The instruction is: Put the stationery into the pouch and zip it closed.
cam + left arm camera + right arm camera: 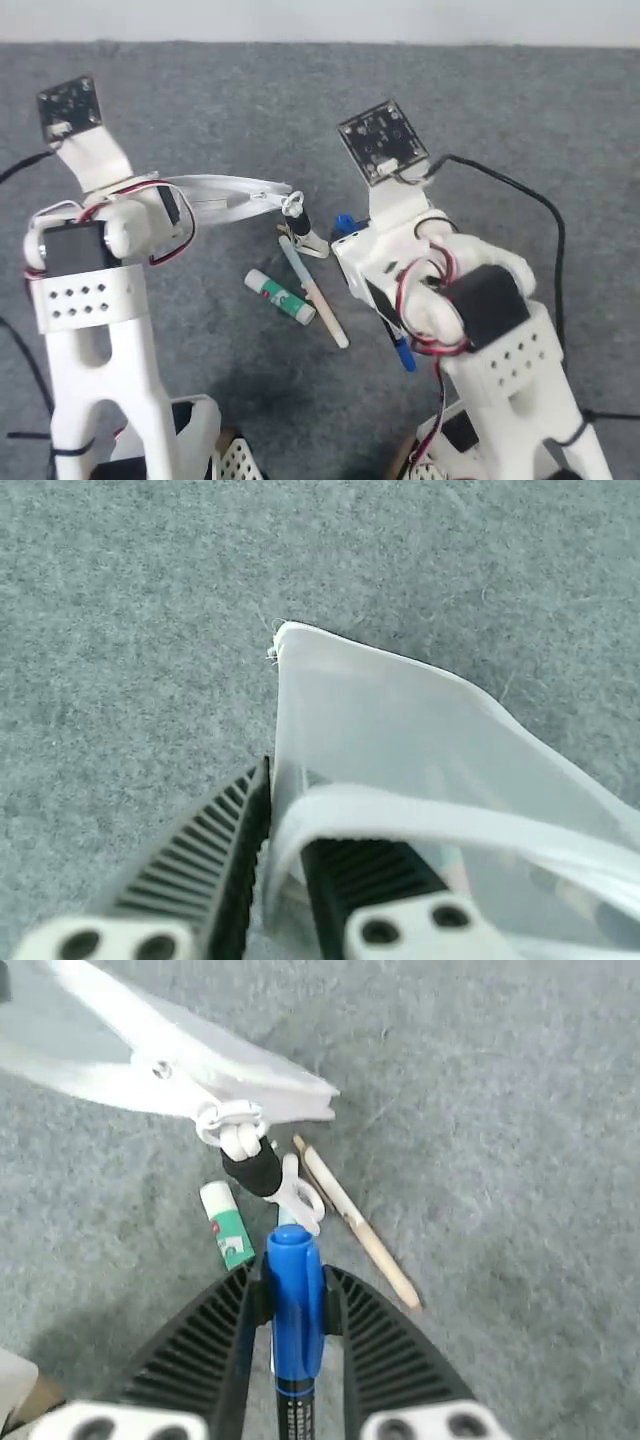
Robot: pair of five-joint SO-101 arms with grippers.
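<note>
My left gripper (285, 815) is shut on the edge of a translucent white pouch (400, 750), holding it off the grey carpet. In the high view the pouch (235, 195) stretches from that gripper (185, 205) toward the middle, and a black-and-white zipper pull (296, 218) dangles from its far end. My right gripper (293, 1280) is shut on a blue marker (295, 1305), cap pointing at the zipper pull (252, 1165) and the pouch (150, 1060). A green-and-white glue stick (280, 295) and a wooden pencil (322, 305) lie on the carpet below the pouch.
Grey carpet (520, 120) covers the whole work area. The right arm's black cable (545, 215) runs along its right side. The arm bases stand at the near edge.
</note>
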